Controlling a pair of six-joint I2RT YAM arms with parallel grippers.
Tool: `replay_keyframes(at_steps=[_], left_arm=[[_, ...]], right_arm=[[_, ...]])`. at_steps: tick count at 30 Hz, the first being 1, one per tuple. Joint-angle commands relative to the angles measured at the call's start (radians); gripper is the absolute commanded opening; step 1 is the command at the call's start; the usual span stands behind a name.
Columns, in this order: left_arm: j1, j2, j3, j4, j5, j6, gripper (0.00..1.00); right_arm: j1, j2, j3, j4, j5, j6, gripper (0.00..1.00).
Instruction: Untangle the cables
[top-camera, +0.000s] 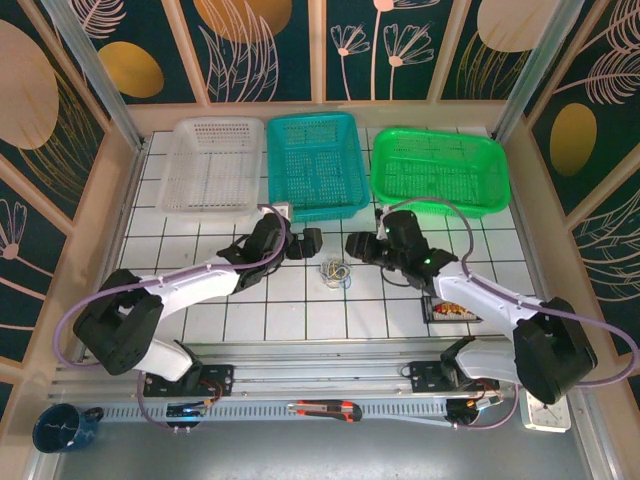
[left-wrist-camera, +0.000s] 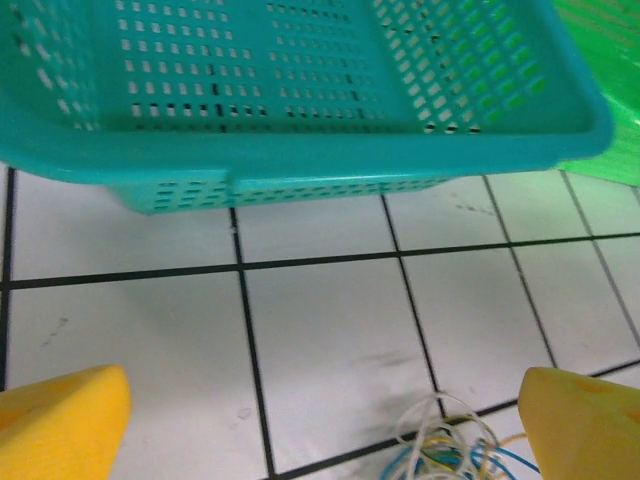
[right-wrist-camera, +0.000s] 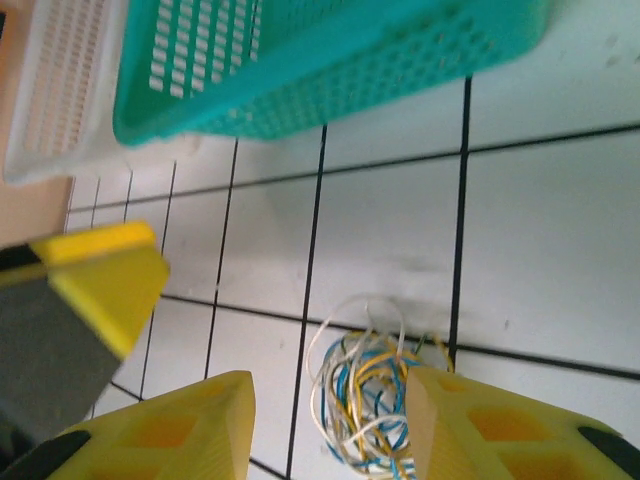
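Top external view: a small tangle of thin bluish, whitish and yellow-orange cables (top-camera: 333, 271) lies on the white tiled table (top-camera: 300, 315), just in front of the teal perforated plastic basket (top-camera: 272, 165), nearer the arms. A white perforated plastic basket (top-camera: 182, 160) stands to the left of the teal one and a bright green perforated plastic basket (top-camera: 440, 208) to its right. Both arms reach toward the teal basket's front edge. The left gripper (top-camera: 306, 241) and the right gripper (top-camera: 356, 245) face each other there, and the tangle sits a little nearer the arm bases than the gap between them.

Left wrist view: the left gripper (left-wrist-camera: 325, 400) has its yellow fingers (left-wrist-camera: 65, 420) spread wide apart and holds nothing. The teal basket (left-wrist-camera: 300, 155) is straight ahead, and the cables (left-wrist-camera: 450, 450) lie on the tile close to the finger on the right of the picture.

Right wrist view: the right gripper (right-wrist-camera: 328, 400) has its jaws parted. The cables (right-wrist-camera: 365, 400) lie on the table below the raised fingers, clear of both, so they are not pinched. A yellow-tipped finger of the left gripper (right-wrist-camera: 95, 285) shows at the left edge, below the teal basket (right-wrist-camera: 330, 80) and the white basket (right-wrist-camera: 60, 90).
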Motion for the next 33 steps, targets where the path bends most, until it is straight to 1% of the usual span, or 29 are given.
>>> replay_keyframes(at_steps=[1, 5, 8, 11, 13, 18, 25, 27, 31, 33], left_arm=[[0.002, -0.015, 0.005, 0.006, 0.088, 0.014, 0.99], [0.001, 0.005, -0.009, -0.008, 0.139, 0.024, 0.99], [-0.009, 0.029, -0.017, -0.015, 0.156, 0.030, 0.99], [-0.039, 0.054, -0.010, -0.031, 0.129, 0.042, 0.99], [-0.061, 0.075, 0.001, -0.039, 0.113, 0.051, 0.99], [-0.091, 0.130, 0.025, -0.047, 0.094, 0.061, 0.99], [-0.099, 0.165, 0.020, -0.034, 0.079, 0.061, 0.99], [-0.098, 0.170, 0.015, -0.031, 0.076, 0.061, 0.99], [-0.099, 0.176, 0.004, -0.025, 0.068, 0.061, 0.99], [-0.099, 0.177, -0.001, -0.022, 0.067, 0.060, 0.99]], right_arm=[[-0.034, 0.013, 0.033, -0.065, 0.004, -0.049, 0.45], [-0.035, 0.058, 0.049, -0.059, -0.026, -0.070, 0.44], [-0.035, 0.099, 0.039, -0.031, -0.052, -0.071, 0.39], [-0.034, 0.142, 0.025, 0.000, -0.067, -0.067, 0.33], [-0.035, 0.171, 0.018, 0.015, -0.072, -0.066, 0.31], [-0.035, 0.221, 0.018, 0.043, -0.085, -0.067, 0.30], [-0.005, 0.265, 0.026, 0.050, -0.061, -0.072, 0.29], [0.001, 0.279, 0.026, 0.052, -0.049, -0.074, 0.26], [0.004, 0.302, 0.025, 0.057, -0.036, -0.079, 0.16], [0.004, 0.303, 0.024, 0.059, -0.033, -0.078, 0.14]])
